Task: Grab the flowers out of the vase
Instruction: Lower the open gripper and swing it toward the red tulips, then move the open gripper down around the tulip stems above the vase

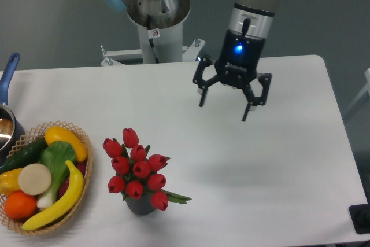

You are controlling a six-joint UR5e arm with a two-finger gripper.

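Observation:
The flowers (pixel 136 169), a bunch of red tulip buds with green leaves, stand upright in the vase (pixel 140 206), a small dark grey pot near the table's front edge, left of centre. Only the vase's lower part shows under the buds. My gripper (pixel 224 112) hangs open and empty above the table, up and to the right of the flowers and well apart from them. Its two black fingers point down, spread wide.
A woven basket (pixel 78 134) with bananas, an orange, a cucumber and other fruit and vegetables stands at the left edge. A pot with a blue handle (pixel 8 72) sits at the far left. The arm's base (pixel 156 21) stands behind the table.

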